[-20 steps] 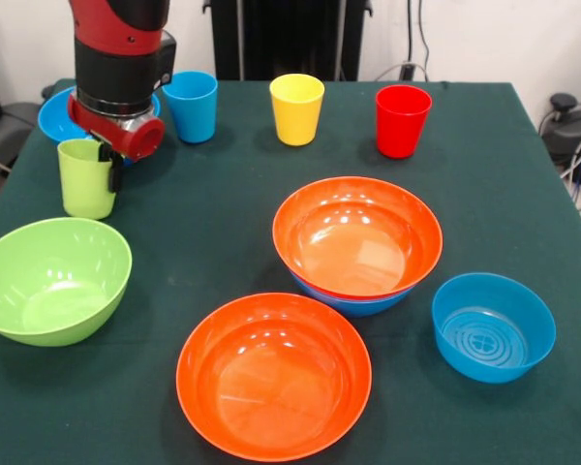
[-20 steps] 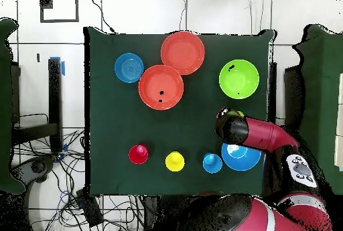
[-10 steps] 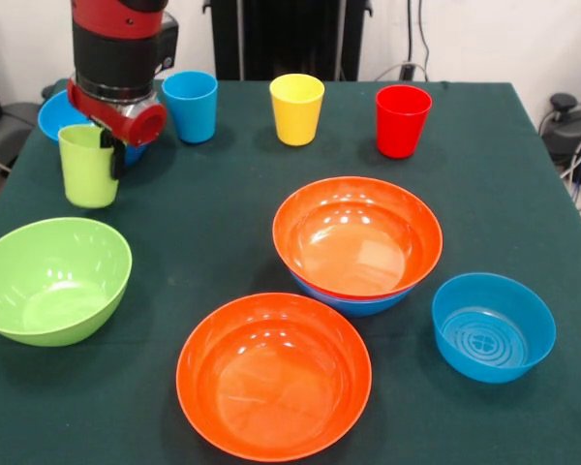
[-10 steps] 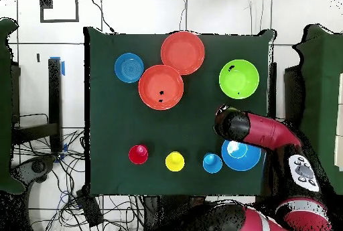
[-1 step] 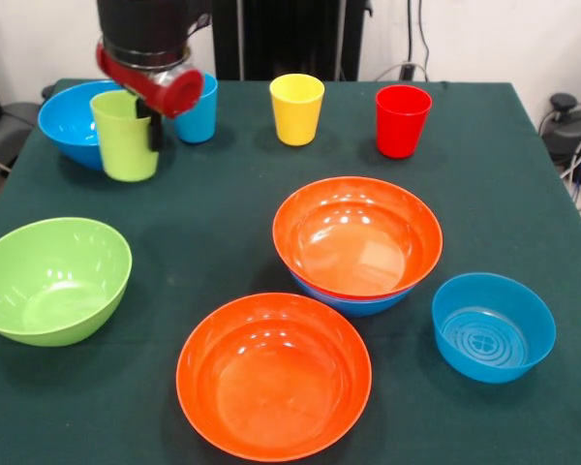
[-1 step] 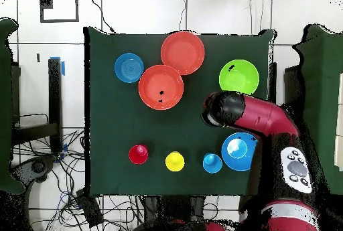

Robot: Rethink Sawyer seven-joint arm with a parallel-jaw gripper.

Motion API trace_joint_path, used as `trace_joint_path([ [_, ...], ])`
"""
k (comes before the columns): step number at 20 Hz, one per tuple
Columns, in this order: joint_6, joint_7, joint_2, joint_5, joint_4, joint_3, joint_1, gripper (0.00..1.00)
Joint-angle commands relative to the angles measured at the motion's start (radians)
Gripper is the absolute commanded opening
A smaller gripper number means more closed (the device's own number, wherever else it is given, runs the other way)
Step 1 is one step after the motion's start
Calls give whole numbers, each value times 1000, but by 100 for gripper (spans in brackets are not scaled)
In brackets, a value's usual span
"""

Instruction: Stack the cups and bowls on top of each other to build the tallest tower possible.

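My gripper (image 5: pixel 145 128) is shut on the rim of the lime green cup (image 5: pixel 126 136) and holds it upright above the table, in front of a deep blue bowl (image 5: pixel 66 120). In the overhead view the arm's head (image 6: pixel 216 110) hides that cup. The blue cup (image 5: pixel 199 112), yellow cup (image 5: pixel 296 108) and red cup (image 5: pixel 402 120) stand in a row at the back. An orange bowl (image 5: pixel 356 237) sits nested in a blue bowl (image 5: pixel 353 304) mid-table. A second orange bowl (image 5: pixel 274 376), a green bowl (image 5: pixel 53 279) and a small blue bowl (image 5: pixel 492 326) stand singly.
The dark green table (image 5: pixel 213 223) has bare cloth between the cup row and the bowls. In the overhead view the arm (image 6: pixel 268 118) reaches over the table's right side past the deep blue bowl (image 6: pixel 240 151). Cables lie on the floor (image 6: pixel 47 168).
The green cup has left the table: my gripper rose with it and carried it rightwards in the front view, uncovering the deep blue bowl behind.
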Motion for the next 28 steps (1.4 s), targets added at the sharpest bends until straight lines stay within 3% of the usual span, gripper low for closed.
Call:
trace_joint_path([
  [1,153,180,-1,90,-121,48,80,0],
  [6,207,243,30,138,-177,7,143,0],
  [8,277,295,61,155,-232,-27,179,0],
  [15,664,416,254,126,-597,-171,305,0],
  [17,746,445,289,128,-656,-188,322,0],
  [23,801,518,355,139,-752,-204,357,0],
  [28,782,599,383,186,-782,-201,373,0],
])
